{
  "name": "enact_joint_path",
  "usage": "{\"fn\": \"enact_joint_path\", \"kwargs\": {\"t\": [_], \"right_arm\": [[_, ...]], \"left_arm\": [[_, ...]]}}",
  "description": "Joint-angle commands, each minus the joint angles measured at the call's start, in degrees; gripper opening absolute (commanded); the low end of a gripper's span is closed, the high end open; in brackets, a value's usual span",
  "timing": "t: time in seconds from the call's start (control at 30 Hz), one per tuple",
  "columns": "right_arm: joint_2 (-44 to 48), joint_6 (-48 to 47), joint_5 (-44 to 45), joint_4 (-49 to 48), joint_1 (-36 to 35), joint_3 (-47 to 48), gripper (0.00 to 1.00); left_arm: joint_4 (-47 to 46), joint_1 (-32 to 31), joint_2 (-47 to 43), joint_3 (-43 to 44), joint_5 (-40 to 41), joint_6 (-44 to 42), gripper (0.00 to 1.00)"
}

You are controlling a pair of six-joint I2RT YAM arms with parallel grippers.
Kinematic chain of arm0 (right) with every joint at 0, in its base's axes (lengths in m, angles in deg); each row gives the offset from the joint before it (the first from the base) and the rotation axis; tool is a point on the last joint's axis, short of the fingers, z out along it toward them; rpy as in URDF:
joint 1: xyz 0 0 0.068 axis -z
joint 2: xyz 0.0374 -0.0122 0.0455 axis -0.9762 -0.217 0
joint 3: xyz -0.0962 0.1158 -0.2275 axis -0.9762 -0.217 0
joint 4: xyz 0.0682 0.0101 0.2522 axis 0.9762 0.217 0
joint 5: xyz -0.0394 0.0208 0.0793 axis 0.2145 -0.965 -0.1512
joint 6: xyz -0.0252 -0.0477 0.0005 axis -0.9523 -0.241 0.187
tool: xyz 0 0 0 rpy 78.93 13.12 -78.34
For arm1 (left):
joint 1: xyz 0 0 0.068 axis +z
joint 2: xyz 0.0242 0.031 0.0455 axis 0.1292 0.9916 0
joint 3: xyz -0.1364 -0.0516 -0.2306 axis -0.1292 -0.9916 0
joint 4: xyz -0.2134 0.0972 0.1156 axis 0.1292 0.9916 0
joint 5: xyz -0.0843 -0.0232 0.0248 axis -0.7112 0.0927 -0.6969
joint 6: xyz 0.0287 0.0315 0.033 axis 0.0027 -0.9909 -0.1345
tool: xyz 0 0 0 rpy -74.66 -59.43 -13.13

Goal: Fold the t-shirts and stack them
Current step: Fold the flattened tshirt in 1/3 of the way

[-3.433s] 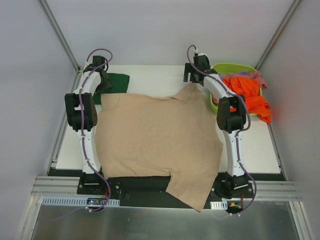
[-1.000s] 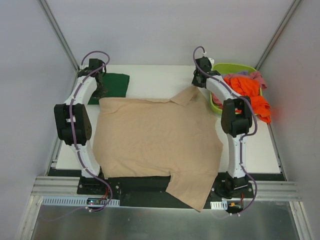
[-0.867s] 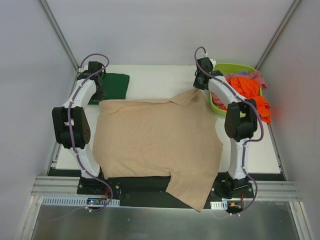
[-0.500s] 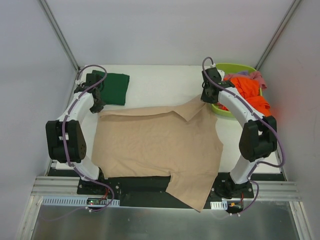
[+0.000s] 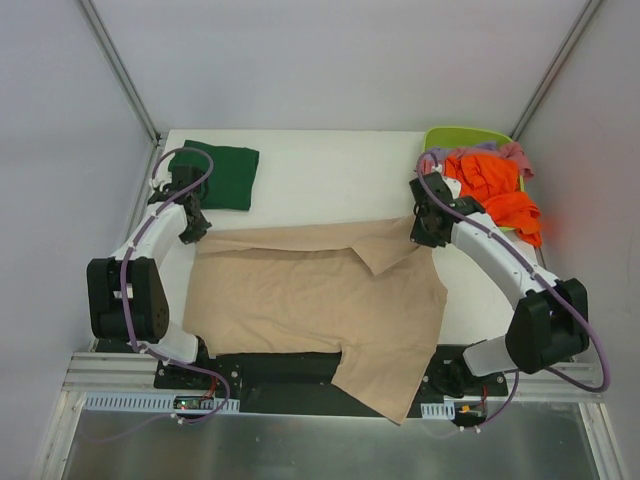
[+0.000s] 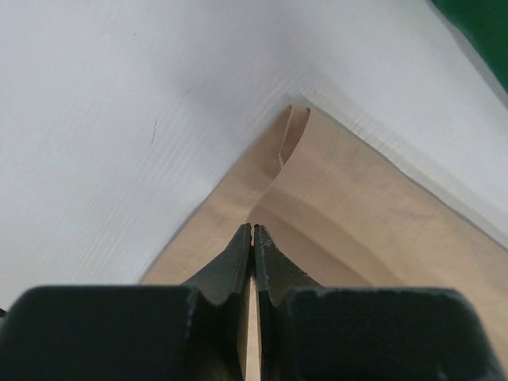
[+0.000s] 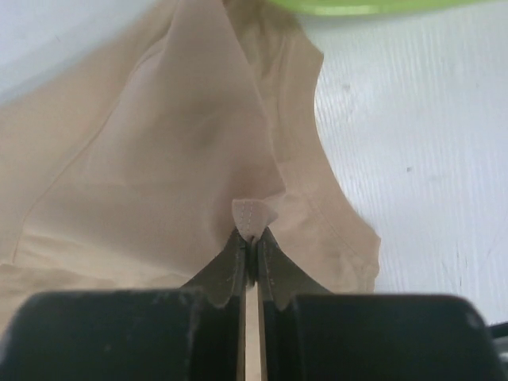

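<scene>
Beige-tan t-shirt: near hem overhangs surface edge; left fingers, right fingers clamped on far corners, left pinch hidden.

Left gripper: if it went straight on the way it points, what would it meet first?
Shut on the beige shirt, the left gripper would meet that shirt's folded corner first, then probably the table; depth is unclear.
</scene>
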Motion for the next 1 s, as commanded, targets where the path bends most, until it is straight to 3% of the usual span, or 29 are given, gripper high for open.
{"fn": "enact_joint_path", "kwargs": {"t": [0.0,0.2,0.27,0.33,0.37,0.5,0.63,0.73,0.77,0.87,0.97], "right_arm": [[5.1,6.2,1.7,4.4,-2.6,-4.6,0.02],[12.0,13.4,4.9,7.5,-10.6,-11.8,0.07],[14.3,14.2,4.3,7.4,-12.6,-14.0,0.20],[16.3,14.7,4.0,7.4,-13.7,-15.3,0.25],[17.2,14.4,4.3,7.6,-14.2,-15.5,0.36],[20.3,13.1,8.2,11.8,-14.7,-13.9,0.56],[24.4,9.1,8.6,9.2,-14.6,-15.5,0.72],[27.2,3.0,5.3,1.3,-14.6,-18.2,0.90],[28.2,0.5,3.4,-1.5,-14.5,-19.5,0.98],[29.3,-5.4,-3.8,-9.7,-14.5,-22.2,0.96],[27.5,-13.0,-18.4,-17.7,-14.7,-25.1,0.96]], "left_arm": [[-0.6,-0.3,-3.2,-2.0,2.5,1.3,0.00],[-0.5,-0.3,-4.7,-4.2,3.9,1.3,0.00],[-0.4,-0.3,-5.0,-4.4,4.2,1.2,0.00],[-0.5,-0.3,-5.0,-4.6,4.2,1.2,0.00],[-0.5,-0.3,-4.9,-4.8,4.1,1.2,0.00],[-0.2,-0.3,-6.6,-5.5,5.5,1.2,0.11],[1.2,-0.2,-9.3,-6.2,7.5,2.7,0.38],[2.0,-0.2,-11.4,-6.4,6.6,3.3,0.92],[2.0,-0.2,-12.1,-6.5,5.1,3.3,0.99],[0.6,-0.3,-13.0,-6.9,-3.2,2.1,0.99],[-3.5,-0.3,-13.3,-9.5,-12.5,1.0,0.99]]}}
